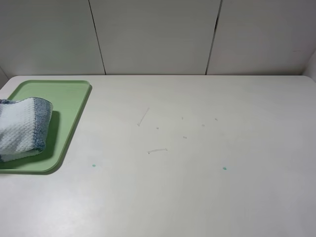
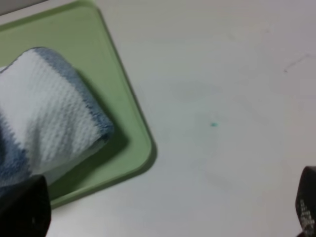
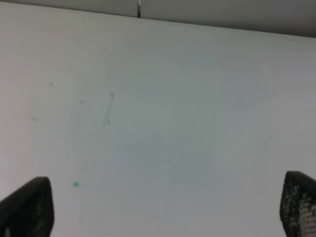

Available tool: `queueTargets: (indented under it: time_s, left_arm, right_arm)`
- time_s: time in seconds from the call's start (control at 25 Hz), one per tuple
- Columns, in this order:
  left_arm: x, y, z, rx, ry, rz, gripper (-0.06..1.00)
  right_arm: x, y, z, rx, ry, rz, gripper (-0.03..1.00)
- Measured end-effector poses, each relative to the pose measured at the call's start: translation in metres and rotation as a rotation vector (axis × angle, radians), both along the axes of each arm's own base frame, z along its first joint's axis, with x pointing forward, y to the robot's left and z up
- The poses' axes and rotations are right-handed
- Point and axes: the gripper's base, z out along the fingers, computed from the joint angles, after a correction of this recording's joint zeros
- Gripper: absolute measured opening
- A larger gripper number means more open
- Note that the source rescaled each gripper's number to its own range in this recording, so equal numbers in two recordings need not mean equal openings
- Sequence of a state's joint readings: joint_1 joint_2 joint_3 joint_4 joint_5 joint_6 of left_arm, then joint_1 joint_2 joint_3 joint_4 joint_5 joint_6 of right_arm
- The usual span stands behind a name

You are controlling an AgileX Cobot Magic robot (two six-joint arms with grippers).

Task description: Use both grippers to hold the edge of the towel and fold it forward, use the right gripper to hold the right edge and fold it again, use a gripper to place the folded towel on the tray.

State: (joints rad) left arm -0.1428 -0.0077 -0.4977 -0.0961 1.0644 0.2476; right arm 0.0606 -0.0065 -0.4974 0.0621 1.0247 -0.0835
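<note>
The folded towel [image 1: 22, 128], white with blue-grey stripes, lies on the light-green tray [image 1: 69, 106] at the table's far left. The left wrist view shows the towel [image 2: 47, 118] on the tray [image 2: 116, 89]. My left gripper [image 2: 168, 210] is open and empty, its fingertips [image 2: 24, 210] wide apart, above the table by the tray's corner. My right gripper [image 3: 163, 207] is open and empty over bare table, its fingertips [image 3: 27, 207] wide apart. Neither arm shows in the exterior high view.
The white table [image 1: 197, 148] carries faint scratches [image 1: 143, 117] near its middle and two small teal dots [image 1: 93, 165]. A white panelled wall [image 1: 158, 34] stands behind the table's far edge.
</note>
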Motion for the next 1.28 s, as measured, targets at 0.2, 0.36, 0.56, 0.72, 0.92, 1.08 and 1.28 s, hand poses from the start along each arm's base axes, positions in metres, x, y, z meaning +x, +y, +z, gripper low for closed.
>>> queueTargets:
  time_s: [0.2, 0.36, 0.56, 0.72, 0.92, 1.08, 1.28]
  left_arm:
    - [-0.0001, 0.0001, 0.0000, 0.000, 0.000, -0.010, 1.00]
    - [-0.0001, 0.0001, 0.0000, 0.000, 0.000, -0.010, 1.00]
    - [-0.0001, -0.0001, 0.0000, -0.002, 0.000, -0.011, 1.00]
    - [-0.0001, -0.0001, 0.0000, -0.002, 0.000, -0.011, 1.00]
    - [-0.0001, -0.0001, 0.0000, -0.002, 0.000, -0.011, 1.00]
    - [-0.0001, -0.0001, 0.0000, -0.002, 0.000, -0.011, 1.00]
    - [-0.0001, -0.0001, 0.0000, -0.002, 0.000, -0.011, 1.00]
  right_arm:
    - [0.0000, 0.0000, 0.0000, 0.000, 0.000, 0.000, 1.00]
    - [0.0000, 0.0000, 0.0000, 0.000, 0.000, 0.000, 1.00]
    - [0.0000, 0.0000, 0.0000, 0.000, 0.000, 0.000, 1.00]
    - [0.0000, 0.0000, 0.0000, 0.000, 0.000, 0.000, 1.00]
    - [0.0000, 0.0000, 0.0000, 0.000, 0.000, 0.000, 1.00]
    - [0.0000, 0.0000, 0.0000, 0.000, 0.000, 0.000, 1.00]
    - [0.0000, 0.0000, 0.0000, 0.000, 0.000, 0.000, 1.00]
